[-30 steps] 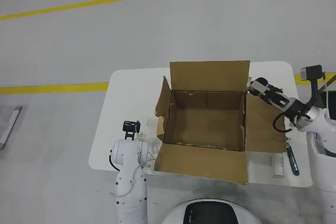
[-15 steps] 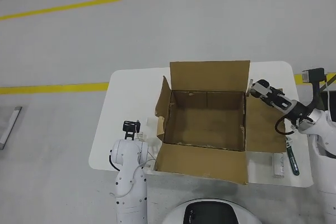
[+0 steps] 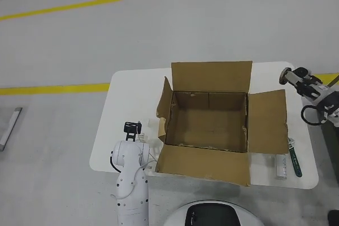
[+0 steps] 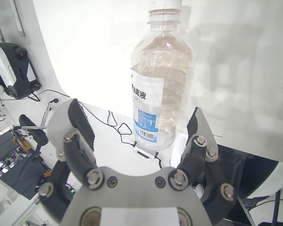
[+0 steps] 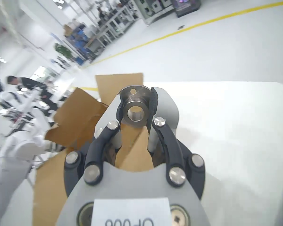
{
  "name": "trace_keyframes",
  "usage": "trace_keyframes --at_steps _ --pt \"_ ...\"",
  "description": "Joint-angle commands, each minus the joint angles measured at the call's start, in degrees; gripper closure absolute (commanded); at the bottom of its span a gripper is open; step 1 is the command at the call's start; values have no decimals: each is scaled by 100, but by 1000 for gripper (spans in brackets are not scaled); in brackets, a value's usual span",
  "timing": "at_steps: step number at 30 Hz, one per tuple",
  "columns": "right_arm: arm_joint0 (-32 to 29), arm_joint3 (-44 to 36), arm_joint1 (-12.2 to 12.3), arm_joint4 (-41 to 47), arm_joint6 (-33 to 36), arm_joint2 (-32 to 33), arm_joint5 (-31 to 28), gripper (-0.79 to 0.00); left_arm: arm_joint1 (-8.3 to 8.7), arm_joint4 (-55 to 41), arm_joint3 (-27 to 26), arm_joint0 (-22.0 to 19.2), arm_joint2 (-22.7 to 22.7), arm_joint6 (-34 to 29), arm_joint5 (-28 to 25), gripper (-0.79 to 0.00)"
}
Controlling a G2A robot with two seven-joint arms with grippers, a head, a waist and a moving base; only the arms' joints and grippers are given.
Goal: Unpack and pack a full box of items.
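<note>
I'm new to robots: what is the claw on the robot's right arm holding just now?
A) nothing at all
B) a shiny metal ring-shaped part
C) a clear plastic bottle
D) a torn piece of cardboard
B: in the right wrist view the right gripper is clamped on a metal ring part, while the clear bottle lies in front of the open left gripper.
</note>
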Motion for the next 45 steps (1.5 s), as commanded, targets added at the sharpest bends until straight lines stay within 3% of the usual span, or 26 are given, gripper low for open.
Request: trace_keyframes --at_steps 1,8,14,26,34,45 --pt "-63 -22 59 -647 12 117 -32 0 0 0 0 0 0 0 0 -785" --pt "-516 -173 242 -2221 277 369 -254 0 0 0 0 0 0 0 0 -785" --pt "-911 -367 328 -3460 358 159 -283 0 0 0 0 0 0 0 0 -785" --pt "-1044 -114 478 -4287 761 -242 -725 0 0 0 0 0 0 0 0 -785" --pt "-865 117 579 -4451 1045 -535 -1224 0 0 0 0 0 0 0 0 -785" --pt "-694 481 672 -4396 1221 -772 -1264 0 0 0 0 0 0 0 0 -785"
